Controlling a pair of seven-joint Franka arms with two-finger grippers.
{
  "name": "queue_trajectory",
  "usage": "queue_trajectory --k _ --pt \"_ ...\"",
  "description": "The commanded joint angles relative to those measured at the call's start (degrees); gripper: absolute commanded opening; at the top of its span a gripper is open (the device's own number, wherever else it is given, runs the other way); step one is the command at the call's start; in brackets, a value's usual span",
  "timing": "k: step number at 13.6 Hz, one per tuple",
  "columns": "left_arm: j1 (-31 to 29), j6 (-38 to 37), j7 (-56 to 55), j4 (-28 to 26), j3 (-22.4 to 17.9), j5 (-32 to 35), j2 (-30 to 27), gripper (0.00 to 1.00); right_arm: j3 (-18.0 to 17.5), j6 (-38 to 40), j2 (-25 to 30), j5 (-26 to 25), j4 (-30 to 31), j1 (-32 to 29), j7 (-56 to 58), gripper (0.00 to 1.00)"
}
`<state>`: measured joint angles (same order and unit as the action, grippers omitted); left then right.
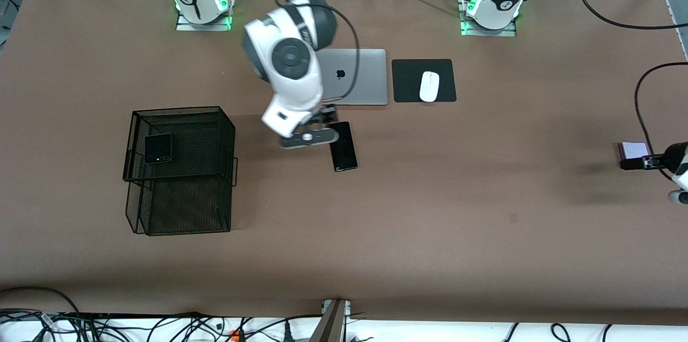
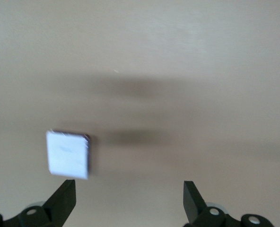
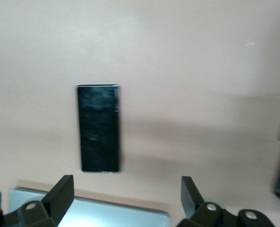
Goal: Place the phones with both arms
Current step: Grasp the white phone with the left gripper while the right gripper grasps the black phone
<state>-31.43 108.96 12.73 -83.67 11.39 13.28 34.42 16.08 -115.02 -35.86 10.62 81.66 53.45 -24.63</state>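
Place: a robotics lab.
Table: a wide brown-covered table [image 1: 430, 234] edged with aluminium framing.
Arms: two white robot arms bolted to green-lit bases [image 1: 203, 8].
Cabling: loose black cables [image 1: 161, 326] along the table's edge.

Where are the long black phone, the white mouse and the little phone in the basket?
long black phone [image 1: 344, 148]: front view, middle of its screen.
white mouse [image 1: 429, 86]: front view, its middle.
small black phone [image 1: 158, 148]: front view, its middle.

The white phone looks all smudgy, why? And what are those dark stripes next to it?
In the left wrist view the pale phone is blurred, with soft-edged shadows streaking the table. The right wrist view shows the long black phone a little sharper. The front view is crisp.
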Motion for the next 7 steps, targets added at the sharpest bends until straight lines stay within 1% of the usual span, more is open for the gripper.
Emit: queue_trajectory --k 1,3,5,7 --pt "-6.6 10.2 11.0 -6.5 1.2 1.2 0.2 1.0 -2.6 -4.5 -5.6 0.9 -2.3 -0.3 -1.1 1.0" --pt "-9.9 16.4 13.8 -8.7 1.3 1.0 2.3 1.0 -2.7 -8.1 -8.0 0.5 -1.6 0.2 -0.1 1.0" --pt "-12.5 17.3 13.9 -9.4 1.5 0.4 4.8 1.0 -2.9 -10.8 -10.2 0.5 -1.6 0.8 1.4 1.0" --pt "-13.5 18.3 14.1 -9.3 1.7 0.3 6.4 1.0 -3.0 -13.4 -11.9 0.8 -1.2 0.8 2.2 1.0"
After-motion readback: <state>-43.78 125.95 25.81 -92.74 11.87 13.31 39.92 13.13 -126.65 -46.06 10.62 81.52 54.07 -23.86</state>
